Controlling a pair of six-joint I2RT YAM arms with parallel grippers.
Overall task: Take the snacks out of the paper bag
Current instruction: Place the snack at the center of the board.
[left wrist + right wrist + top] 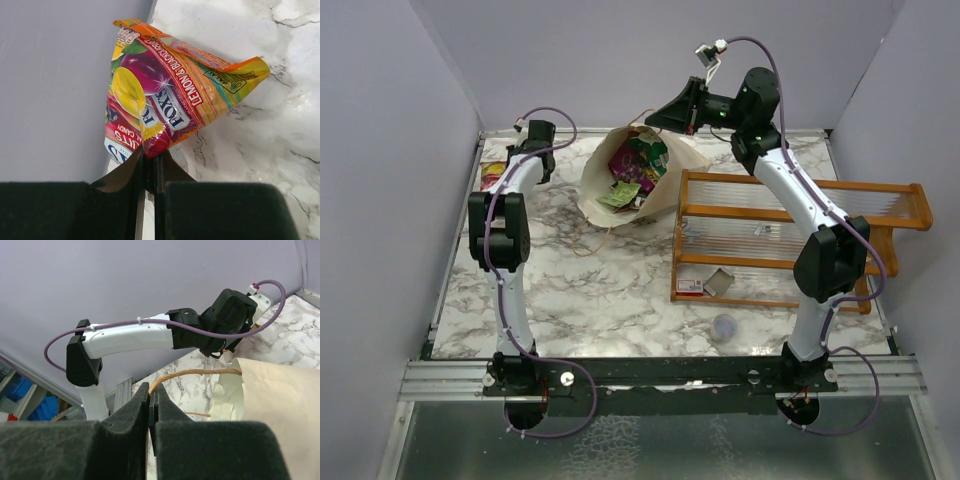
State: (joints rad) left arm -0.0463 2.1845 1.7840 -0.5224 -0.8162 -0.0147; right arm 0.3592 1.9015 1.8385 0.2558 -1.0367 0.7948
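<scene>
The paper bag (665,195) lies tilted open at the back middle, with several snacks inside: a purple-magenta packet (625,165), a green one (650,152) and others. My right gripper (658,120) is above the bag's rim, shut on its string handle (200,373); the bag's beige side (272,405) shows to its right. My left gripper (151,152) is shut on a corner of the red-orange-yellow snack packet (170,95), which is at the table's back left by the wall. In the top view that packet (492,176) shows beside the left arm.
An orange wooden rack (790,240) with clear ribbed panels fills the right side. A red-and-white card (690,286) with a grey box (718,282) lies at its front left. A grey round cap (724,326) sits near the front. Walls close in left, right and back.
</scene>
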